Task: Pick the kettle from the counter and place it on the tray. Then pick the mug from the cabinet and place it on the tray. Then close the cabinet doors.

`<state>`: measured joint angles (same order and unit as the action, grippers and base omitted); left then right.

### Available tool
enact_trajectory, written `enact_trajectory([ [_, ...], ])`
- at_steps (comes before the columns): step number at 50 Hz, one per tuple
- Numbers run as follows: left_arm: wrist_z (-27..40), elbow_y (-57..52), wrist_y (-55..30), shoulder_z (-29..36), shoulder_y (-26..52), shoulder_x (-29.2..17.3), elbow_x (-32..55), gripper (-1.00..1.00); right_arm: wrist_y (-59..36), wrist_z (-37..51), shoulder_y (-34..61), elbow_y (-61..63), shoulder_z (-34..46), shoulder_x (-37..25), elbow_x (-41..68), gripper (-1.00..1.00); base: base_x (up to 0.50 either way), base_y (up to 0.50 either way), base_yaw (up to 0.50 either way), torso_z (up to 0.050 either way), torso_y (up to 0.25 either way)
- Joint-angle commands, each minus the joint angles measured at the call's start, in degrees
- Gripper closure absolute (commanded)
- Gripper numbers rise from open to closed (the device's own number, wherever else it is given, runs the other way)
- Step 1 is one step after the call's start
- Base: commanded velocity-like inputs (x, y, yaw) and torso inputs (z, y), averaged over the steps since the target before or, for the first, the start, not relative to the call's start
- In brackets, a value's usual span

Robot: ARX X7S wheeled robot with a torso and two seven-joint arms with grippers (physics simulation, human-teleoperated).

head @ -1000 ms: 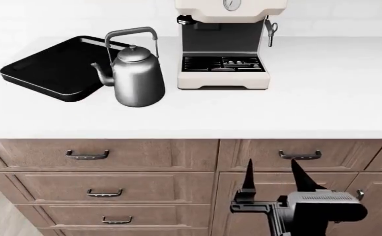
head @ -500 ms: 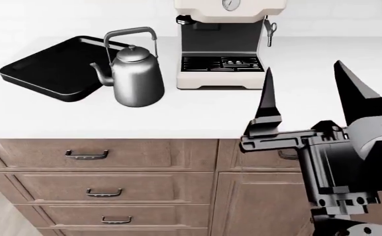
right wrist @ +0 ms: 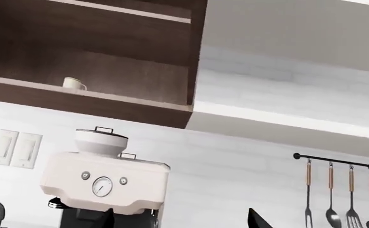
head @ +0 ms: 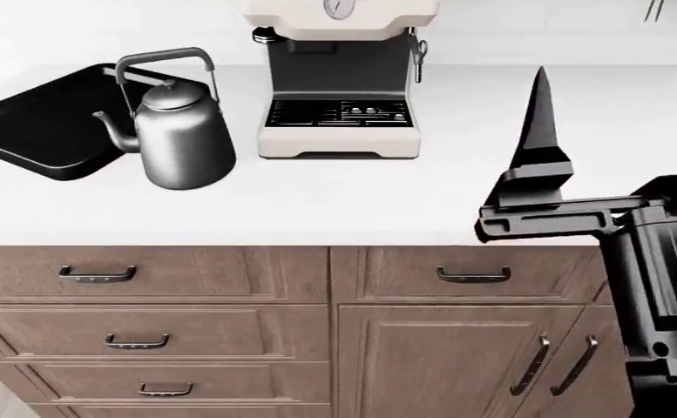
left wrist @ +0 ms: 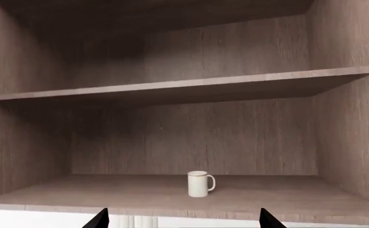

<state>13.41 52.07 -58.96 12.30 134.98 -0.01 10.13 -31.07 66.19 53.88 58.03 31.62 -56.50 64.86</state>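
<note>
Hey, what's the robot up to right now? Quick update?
Right gripper open, raised over counter. Kettle beside tray, untouched. Mug on cabinet shelf. Espresso machine beside kettle.

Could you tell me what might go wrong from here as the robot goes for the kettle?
The kettle stands close to the espresso machine, so a wide approach by the open right gripper could knock the machine. Its tall bail handle and spout toward the tray may tip or swing on lifting. Later, the mug sits near the front of the cabinet and is small.
</note>
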Motion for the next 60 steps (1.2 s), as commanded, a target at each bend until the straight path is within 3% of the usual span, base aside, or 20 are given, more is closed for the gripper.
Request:
enact_trajectory([
  [1,-0.5,-0.3,-0.6,-0.9,0.0,0.0,-1.1,-1.0,-2.4,4.6,20.1,-2.2,-3.8,-5.7,22.7,-1.0,0.0,0.0,0.0,0.0,0.0],
  [5,-0.9,-0.7,-0.9,-1.2,0.0,0.0,-1.9,-1.0,-5.6,5.6,29.1,-4.4,-4.2,-5.6,29.3,-1.0,0.0,0.0,0.0,0.0,0.0],
  [9,-1.0,-0.8,-0.9,-1.2,0.0,0.0,-2.1,-1.0,-6.6,5.5,32.1,-5.8,-4.2,-5.2,31.4,-1.0,0.0,0.0,0.0,0.0,0.0],
  [19,-1.2,-1.2,-1.2,-1.1,0.0,0.0,-2.3,-1.0,-4.3,4.8,28.8,-5.6,-5.1,-5.3,29.5,-1.0,0.09,0.0,0.0,0.0,0.0],
  [60,-5.4,-2.7,-2.1,-3.2,0.0,0.0,-10.1,-1.0,-5.8,5.4,26.8,-4.5,-3.7,-4.0,26.5,-1.0,0.5,0.0,0.0,0.0,0.001],
])
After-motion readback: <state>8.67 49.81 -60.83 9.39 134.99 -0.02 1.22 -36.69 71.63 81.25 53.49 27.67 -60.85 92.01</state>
